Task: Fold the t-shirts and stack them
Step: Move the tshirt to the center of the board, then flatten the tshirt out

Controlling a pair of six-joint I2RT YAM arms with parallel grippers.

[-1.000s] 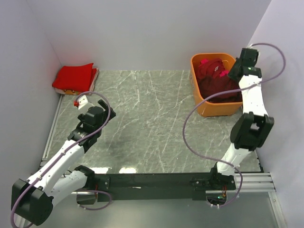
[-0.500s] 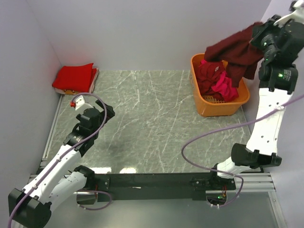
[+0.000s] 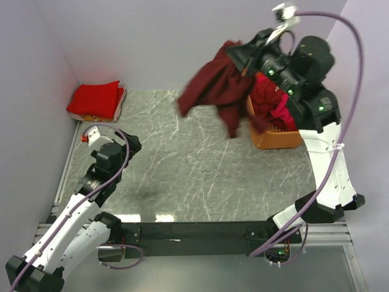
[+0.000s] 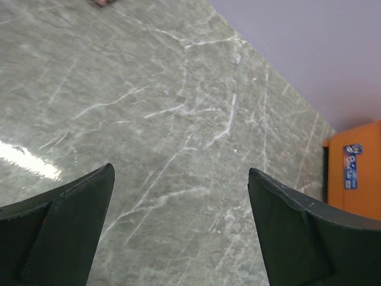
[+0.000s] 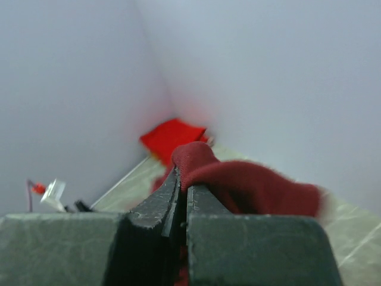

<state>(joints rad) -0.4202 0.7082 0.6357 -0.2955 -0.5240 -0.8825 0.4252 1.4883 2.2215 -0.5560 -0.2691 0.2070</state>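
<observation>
My right gripper is shut on a dark maroon t-shirt and holds it high in the air left of the orange basket; the shirt hangs down in folds. In the right wrist view the cloth is pinched between the closed jaws of the gripper. More maroon and magenta-pink shirts lie in the basket. A folded bright red shirt lies in the far left corner; it also shows in the right wrist view. My left gripper is open and empty over the table's left side.
The basket's orange corner shows at the right of the left wrist view. White walls close the table at the back and both sides. A metal rail runs along the left edge.
My right arm has lifted the maroon shirt out of the basket and swung it left over the table. My left arm has barely moved.
</observation>
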